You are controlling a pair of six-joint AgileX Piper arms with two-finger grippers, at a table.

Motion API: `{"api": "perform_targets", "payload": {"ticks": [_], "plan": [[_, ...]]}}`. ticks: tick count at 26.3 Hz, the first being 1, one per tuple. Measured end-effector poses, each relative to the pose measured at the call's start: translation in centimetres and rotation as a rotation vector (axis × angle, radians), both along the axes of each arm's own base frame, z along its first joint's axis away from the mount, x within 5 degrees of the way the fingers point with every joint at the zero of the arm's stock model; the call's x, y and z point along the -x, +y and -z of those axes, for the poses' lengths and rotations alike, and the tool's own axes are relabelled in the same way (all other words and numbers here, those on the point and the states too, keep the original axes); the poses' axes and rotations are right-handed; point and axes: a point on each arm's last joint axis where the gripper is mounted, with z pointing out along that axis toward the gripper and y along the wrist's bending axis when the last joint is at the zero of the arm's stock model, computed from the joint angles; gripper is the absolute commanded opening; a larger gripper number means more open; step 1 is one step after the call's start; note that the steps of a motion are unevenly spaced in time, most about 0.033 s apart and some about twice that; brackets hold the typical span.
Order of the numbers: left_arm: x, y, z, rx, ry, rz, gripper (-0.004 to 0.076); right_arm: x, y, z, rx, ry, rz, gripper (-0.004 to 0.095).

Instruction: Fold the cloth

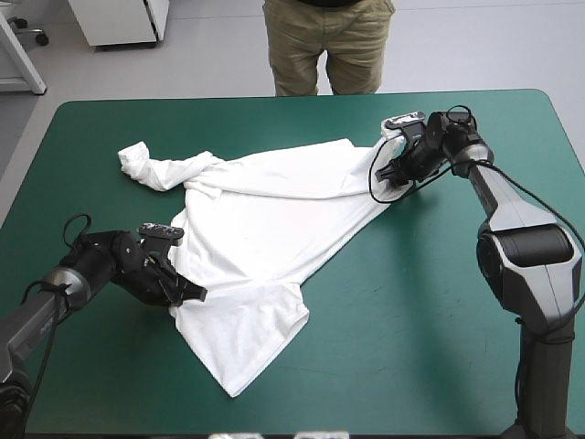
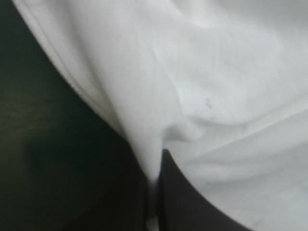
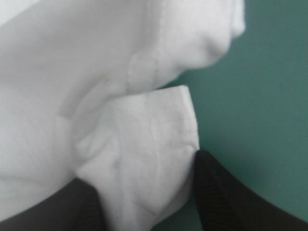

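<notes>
Left fingers (image 2: 192, 202) at eight o'clock clamp the T-shirt and right fingers (image 3: 231, 197) at two are closing on it; spreading stage, next likely pulling it flat

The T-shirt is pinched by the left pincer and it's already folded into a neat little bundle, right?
No bundle yet. The high view shows the T-shirt spread out and rumpled on the teal-green cover. The left pincer does pinch it, and the right pincer is still closing on it.

Lab: teal-green table (image 1: 411, 320); white cabinet (image 1: 119, 23); pale floor (image 1: 219, 55)
</notes>
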Motion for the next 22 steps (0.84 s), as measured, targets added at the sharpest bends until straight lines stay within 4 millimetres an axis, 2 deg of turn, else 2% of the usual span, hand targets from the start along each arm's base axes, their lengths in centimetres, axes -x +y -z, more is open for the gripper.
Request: {"api": "perform_targets", "payload": {"ticks": [3,11,14,17,18,19,20,21,22], "plan": [[0.0,0.0,0.0,0.000,0.000,0.000,-0.0009,0.0,-0.2,0.1,0.011,0.009,-0.003,-0.0012],[-0.1,0.3,-0.8,-0.030,-0.042,-0.032,-0.0009,1.2,-0.1,-0.6,-0.004,0.101,0.002,0.0000],[-1.0,0.6,-2.6,-0.066,-0.097,-0.029,-0.0009,2.5,0.0,-2.5,-0.031,0.146,-0.003,0.0000],[-1.7,0.6,-5.5,-0.078,-0.148,-0.020,-0.0009,4.4,0.2,-6.2,-0.081,0.137,-0.018,0.0000],[-2.0,0.7,-8.0,-0.080,-0.208,-0.016,-0.0009,5.8,0.3,-9.1,-0.122,0.093,-0.026,0.0000],[-2.0,0.7,-9.6,-0.077,-0.245,-0.017,-0.0009,6.7,0.3,-10.9,-0.142,0.064,-0.031,0.0000],[-1.8,0.7,-12.7,-0.066,-0.331,-0.022,-0.0009,8.7,0.3,-14.5,-0.175,-0.015,-0.050,0.0000],[-1.7,0.8,-14.6,-0.059,-0.389,-0.025,-0.0009,9.9,0.2,-16.4,-0.192,-0.056,-0.061,0.0000],[-1.1,1.0,-18.3,-0.052,-0.499,-0.033,-0.0009,12.1,0.0,-19.5,-0.217,-0.132,-0.079,0.0000]]}}
